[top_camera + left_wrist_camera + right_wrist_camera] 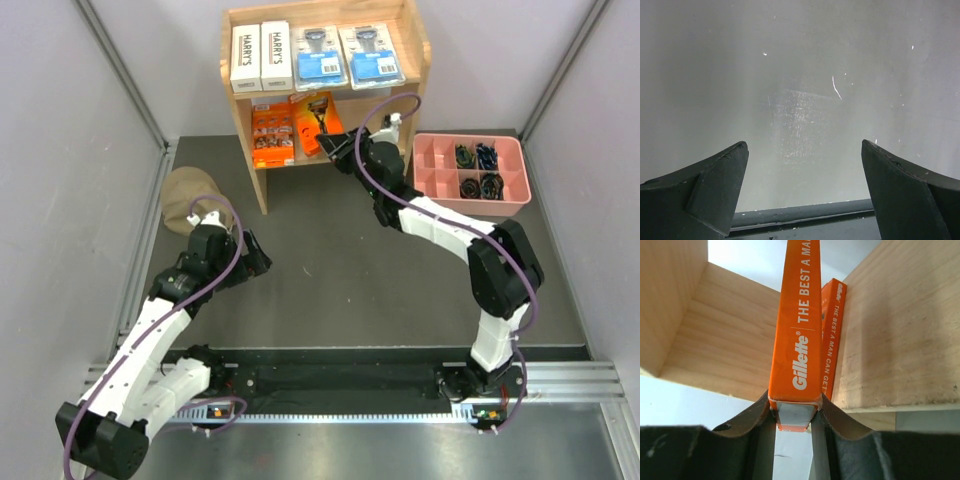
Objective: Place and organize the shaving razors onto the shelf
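The light-wood shelf [414, 45] stands at the back of the table. On its top tier lie two white HARRY'S boxes [245, 57] [276, 55] and two blue-labelled blister packs [320, 57] [370, 55], side by side. One orange pack [272, 132] rests on the lower tier. My right gripper [324, 141] is shut on the second orange Gillette pack [795, 340] by its near end, holding it edge-up inside the lower tier beside the other orange pack [833, 330]. My left gripper [256, 256] hovers open and empty over the dark mat, left of centre.
A pink compartmented tray [430, 150] with small dark items sits right of the shelf. A tan cloth-like object [180, 195] lies left of the shelf near the left arm. Grey walls enclose the table. The left wrist view shows the scuffed mat and its front edge between the fingers [715, 195].
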Robot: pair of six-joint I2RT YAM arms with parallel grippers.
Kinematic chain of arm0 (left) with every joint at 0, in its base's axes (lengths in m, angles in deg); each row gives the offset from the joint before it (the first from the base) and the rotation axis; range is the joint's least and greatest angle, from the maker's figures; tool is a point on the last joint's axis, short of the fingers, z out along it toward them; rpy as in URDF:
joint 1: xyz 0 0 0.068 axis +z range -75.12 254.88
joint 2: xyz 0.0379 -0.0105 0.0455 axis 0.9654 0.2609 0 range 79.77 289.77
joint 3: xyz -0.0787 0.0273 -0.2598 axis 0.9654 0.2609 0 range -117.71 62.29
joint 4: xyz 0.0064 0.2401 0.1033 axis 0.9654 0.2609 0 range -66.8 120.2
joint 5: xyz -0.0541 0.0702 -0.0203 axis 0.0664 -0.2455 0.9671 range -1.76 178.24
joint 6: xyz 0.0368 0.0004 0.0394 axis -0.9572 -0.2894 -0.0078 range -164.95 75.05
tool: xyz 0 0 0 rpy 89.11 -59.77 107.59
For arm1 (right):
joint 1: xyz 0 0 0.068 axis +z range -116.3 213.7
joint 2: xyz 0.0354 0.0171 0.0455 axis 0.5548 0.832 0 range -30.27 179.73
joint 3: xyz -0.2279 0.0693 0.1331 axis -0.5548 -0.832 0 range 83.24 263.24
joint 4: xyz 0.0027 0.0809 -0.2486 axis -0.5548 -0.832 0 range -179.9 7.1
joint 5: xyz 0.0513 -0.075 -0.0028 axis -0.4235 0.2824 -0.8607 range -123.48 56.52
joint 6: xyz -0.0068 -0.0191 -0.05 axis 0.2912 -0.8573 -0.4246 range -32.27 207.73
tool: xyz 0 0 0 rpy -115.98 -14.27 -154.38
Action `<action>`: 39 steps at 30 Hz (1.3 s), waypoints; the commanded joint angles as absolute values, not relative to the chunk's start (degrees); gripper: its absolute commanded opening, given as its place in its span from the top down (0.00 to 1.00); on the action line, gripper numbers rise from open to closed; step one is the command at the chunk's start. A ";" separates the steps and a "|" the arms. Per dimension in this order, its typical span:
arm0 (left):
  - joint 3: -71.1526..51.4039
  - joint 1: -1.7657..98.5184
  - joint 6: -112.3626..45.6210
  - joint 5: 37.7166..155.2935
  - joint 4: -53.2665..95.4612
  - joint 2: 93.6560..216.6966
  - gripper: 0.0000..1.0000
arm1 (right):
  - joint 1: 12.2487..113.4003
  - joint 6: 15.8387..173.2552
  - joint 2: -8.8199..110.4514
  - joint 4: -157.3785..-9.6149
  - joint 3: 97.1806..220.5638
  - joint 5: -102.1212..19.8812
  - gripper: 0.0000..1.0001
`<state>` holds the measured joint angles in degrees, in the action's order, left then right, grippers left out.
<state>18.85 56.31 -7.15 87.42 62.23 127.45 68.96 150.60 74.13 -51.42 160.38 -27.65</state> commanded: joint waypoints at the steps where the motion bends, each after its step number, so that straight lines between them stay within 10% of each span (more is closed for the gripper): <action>1: 19.40 56.33 -6.89 87.98 61.08 126.00 0.01 | 68.41 152.94 75.64 -49.15 165.85 -26.37 0.86; 29: 21.42 56.33 -7.51 92.55 60.12 124.95 0.01 | 68.94 160.94 82.50 -58.02 171.40 -27.68 0.75; 39: 21.69 56.33 -7.77 93.16 60.12 124.60 0.01 | 68.85 160.42 80.04 -64.77 170.15 -35.22 0.42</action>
